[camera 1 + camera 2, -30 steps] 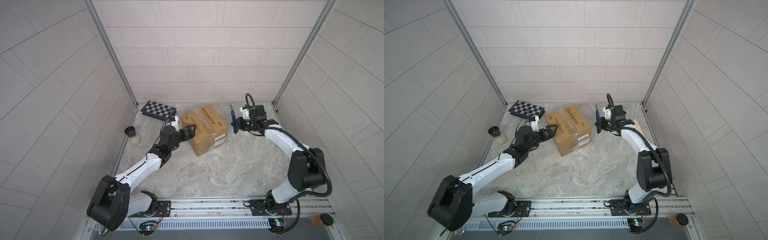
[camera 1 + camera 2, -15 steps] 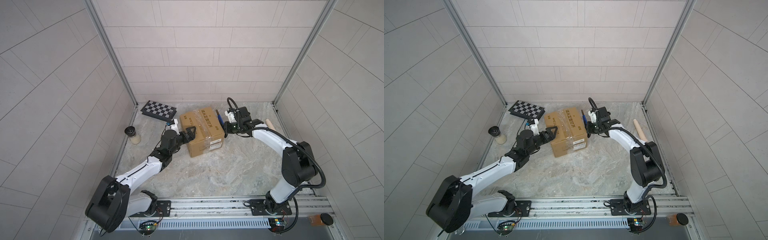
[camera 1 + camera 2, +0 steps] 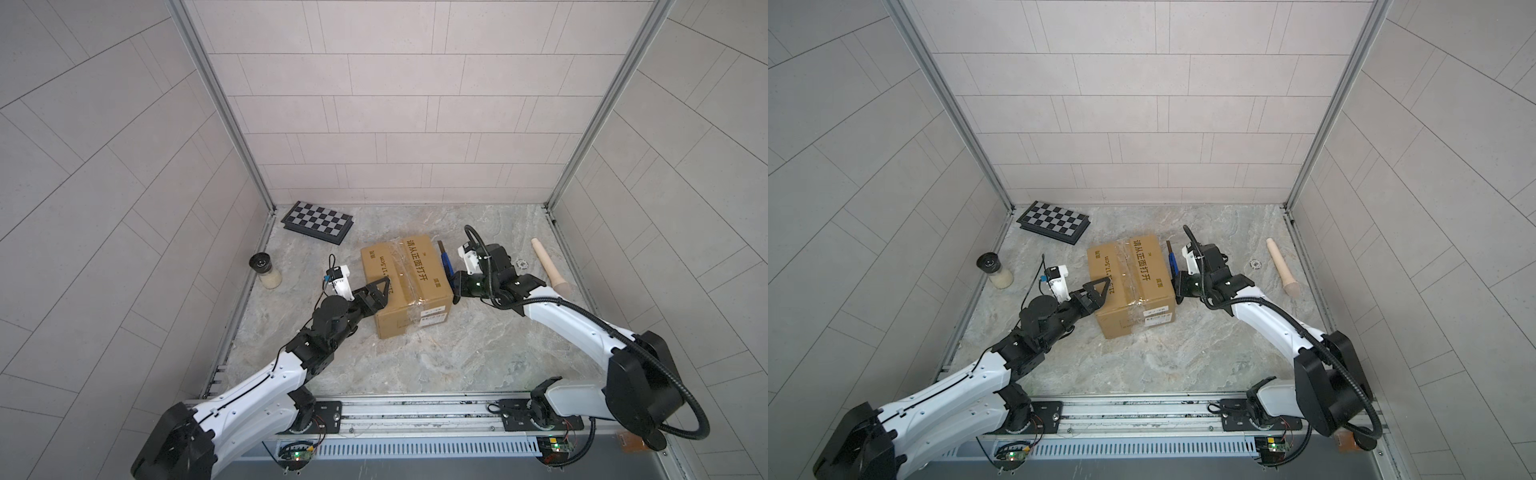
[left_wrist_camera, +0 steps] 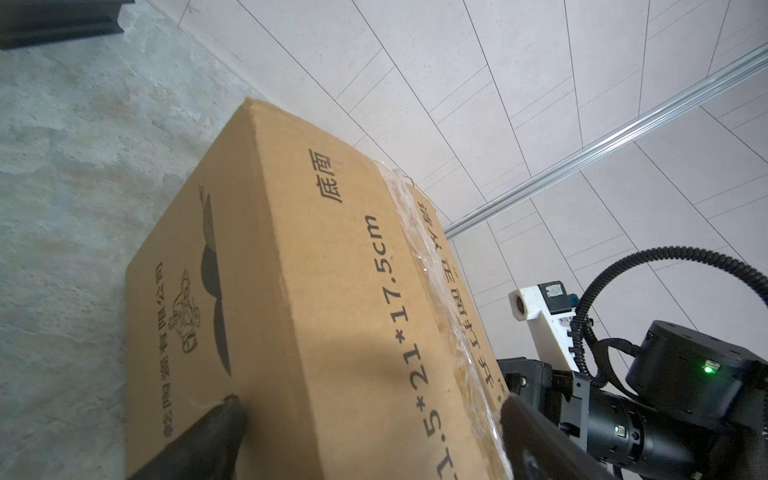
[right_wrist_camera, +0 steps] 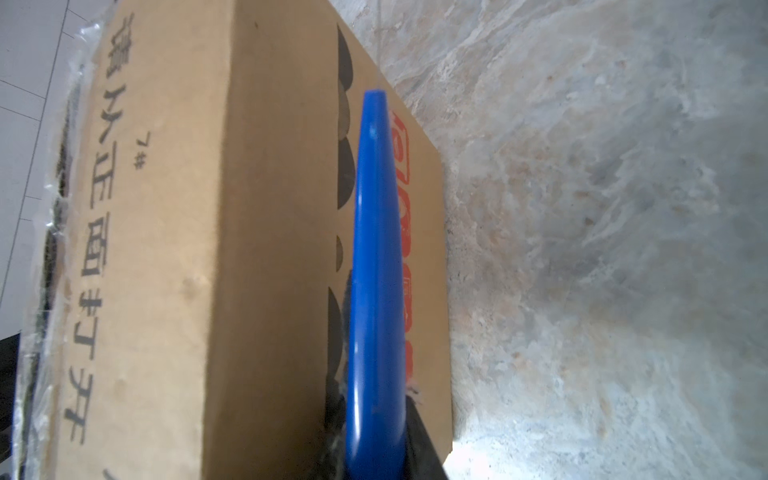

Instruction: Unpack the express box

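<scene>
Express box [image 3: 405, 282] between: left pincer [image 3: 381, 296] apart, straddling edge; right pincer [image 3: 456, 287] clamped on blue cutter [image 3: 446, 262].

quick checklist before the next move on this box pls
1. The express box sits flat on the table, flaps shut: ok.
2. The left pincer is open, astride the box's top left edge: ok.
3. The right pincer is shut on the blue cutter: ok.
4. Cutter on the clear tape over the top seam: not ok, it is beside the box's right face.
5. Blade out: cannot tell.
</scene>
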You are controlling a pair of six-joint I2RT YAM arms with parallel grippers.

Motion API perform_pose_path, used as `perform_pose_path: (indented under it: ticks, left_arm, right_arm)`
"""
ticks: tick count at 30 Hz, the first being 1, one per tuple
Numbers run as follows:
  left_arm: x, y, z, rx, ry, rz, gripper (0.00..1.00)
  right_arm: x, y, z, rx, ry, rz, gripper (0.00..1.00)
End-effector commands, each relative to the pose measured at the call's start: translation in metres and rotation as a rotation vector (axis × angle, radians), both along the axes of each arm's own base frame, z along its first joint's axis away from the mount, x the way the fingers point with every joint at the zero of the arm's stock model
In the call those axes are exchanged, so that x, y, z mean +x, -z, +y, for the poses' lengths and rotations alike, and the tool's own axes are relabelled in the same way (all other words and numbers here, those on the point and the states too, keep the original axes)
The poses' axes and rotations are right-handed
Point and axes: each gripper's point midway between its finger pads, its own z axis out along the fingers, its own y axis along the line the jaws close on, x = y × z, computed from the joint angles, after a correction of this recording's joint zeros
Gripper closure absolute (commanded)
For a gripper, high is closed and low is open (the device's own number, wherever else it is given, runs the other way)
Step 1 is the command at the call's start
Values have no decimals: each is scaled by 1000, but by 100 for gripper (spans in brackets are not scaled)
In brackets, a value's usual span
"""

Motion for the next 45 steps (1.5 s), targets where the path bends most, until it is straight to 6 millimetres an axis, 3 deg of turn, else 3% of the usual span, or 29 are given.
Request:
perform_pose_path:
  ticks: [1,3,5,8,11,16,22,26,31,45]
  left_arm:
    - [-20,20,-1,27,53,79,0]
    - [-20,12,5,49,39,49,0]
    - [-20,4,7,71,36,26,0]
    - [-17,-6,7,90,40,-1,0]
    - [-12,-14,3,85,51,-30,0]
    - [-4,-23,-9,86,80,-48,0]
    - [0,-22,-14,82,88,-41,0]
    - [1,-19,-11,96,73,-39,0]
    - [1,-14,-9,112,68,-28,0]
    - [1,-11,-8,111,65,-25,0]
  right_arm:
    - [-18,-16,-18,68,32,3,100]
    - [-36,-35,-34,55,28,-58,100]
    - [-57,-52,-37,70,3,-90,100]
    - [-96,-71,-30,145,-75,-93,100]
    - [-135,-87,-11,223,-190,-106,100]
    - [-184,-73,22,308,-316,7,100]
    - [-225,-47,31,348,-378,122,100]
    - [-235,-41,25,379,-358,161,100]
    - [-234,-35,21,395,-328,160,100]
    - [-221,-32,35,442,-294,169,100]
